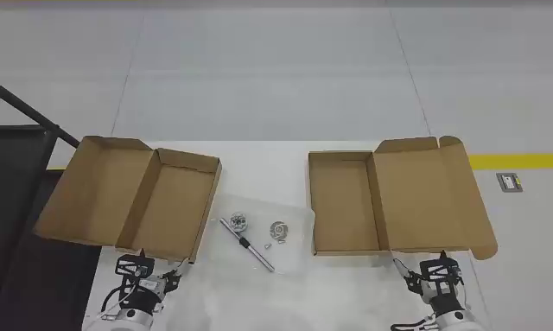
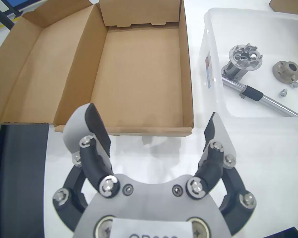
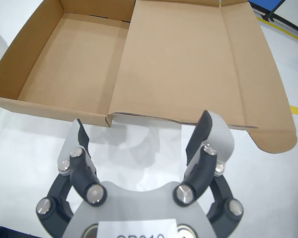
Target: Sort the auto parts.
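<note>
The auto parts lay in a clear plastic bin on the white worktop, between the left cardboard box and the right cardboard box, both open and holding nothing. The bin contained a chromed rod with a black sleeve, a grey flanged hub at the rod's far end, a brass-coloured flange and two small screws beside it. In the top view, the rod's long axis ran diagonally, from the hub on the side of the left box toward the near edge of the worktop on the side of the right box. The left gripper hovered over the worktop at the near corner of the left box, fingers spread apart and holding nothing; the bin lay ahead of it and toward the right arm's side. The right gripper was likewise spread and unloaded in front of the right box's lid, well apart from the bin. The left arm appeared nearer to the parts.
</note>
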Robot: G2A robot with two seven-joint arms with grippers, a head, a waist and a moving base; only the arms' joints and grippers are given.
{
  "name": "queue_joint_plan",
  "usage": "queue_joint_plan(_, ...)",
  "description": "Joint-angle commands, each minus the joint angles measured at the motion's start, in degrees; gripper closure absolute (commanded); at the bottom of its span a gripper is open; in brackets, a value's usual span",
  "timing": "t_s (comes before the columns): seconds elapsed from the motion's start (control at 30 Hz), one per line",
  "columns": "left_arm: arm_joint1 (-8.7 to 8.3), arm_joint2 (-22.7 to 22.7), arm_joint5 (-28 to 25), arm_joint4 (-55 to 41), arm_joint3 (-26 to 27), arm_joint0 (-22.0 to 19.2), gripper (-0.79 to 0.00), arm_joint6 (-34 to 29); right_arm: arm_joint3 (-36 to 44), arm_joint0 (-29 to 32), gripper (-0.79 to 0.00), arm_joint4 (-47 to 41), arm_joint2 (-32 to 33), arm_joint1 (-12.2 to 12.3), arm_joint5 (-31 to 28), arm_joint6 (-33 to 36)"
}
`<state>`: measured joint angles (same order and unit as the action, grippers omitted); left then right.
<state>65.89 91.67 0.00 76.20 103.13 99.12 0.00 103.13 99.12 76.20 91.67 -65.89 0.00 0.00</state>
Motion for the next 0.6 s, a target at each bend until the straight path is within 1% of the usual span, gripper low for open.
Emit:
queue_joint_plan(0.0, 0.01, -0.02, -0.06, -0.04, 0.08, -0.03, -0.785, 0.05, 0.27, -0.04, -0.785, 0.26, 0.03, 0.01, -0.07, -0.32)
queue_joint_plan(0.03, 0.01, -0.01, -0.28, 0.02, 0.26, -0.09, -0.785, 0.23, 0.81, 0.03, -0.785, 1.01, 0.09, 0.03, -0.16, -1.12)
queue_joint_plan(0.1, 0.04, 0.63, 0.37, 0.52, 0.73, 0.14, -0.785, 1.17, 2.48, 0.50, -0.785, 0.48, 0.57, -0.22, 3.21, -1.39)
queue_joint_plan(0.13, 0.06, 1.00, 0.63, 0.45, 1.17, 0.49, -0.785, 1.62, 4.27, 0.69, -0.785, 0.01, 0.54, -0.29, 3.35, -0.98)
queue_joint_plan(0.2, 0.10, 2.09, 1.19, 0.18, 2.11, 1.54, -0.785, 2.60, 8.76, 1.42, -0.785, 2.29, 0.76, -0.22, 3.04, -0.11)
queue_joint_plan(0.3, 0.14, 3.86, 0.91, -1.03, 3.26, 3.53, -0.785, 4.23, 16.66, 2.67, -0.785, 8.33, 0.64, 0.13, -0.48, 3.25)
queue_joint_plan(0.4, 0.19, 5.08, 0.53, -1.50, 3.89, 5.30, -0.785, 5.49, 25.05, 2.34, -0.785, 15.60, -2.06, 0.51, -6.52, 9.03)
queue_joint_plan(0.5, 0.28, 5.50, 0.46, -1.68, 3.95, 6.26, -0.785, 6.06, 30.72, -1.01, -0.785, 19.65, -7.82, 0.70, -14.57, 14.21)
queue_joint_plan(0.57, 0.28, 5.50, 0.46, -1.68, 3.95, 6.26, -0.785, 6.06, 31.51, -4.82, -0.785, 21.53, -12.68, 0.53, -17.58, 18.94)
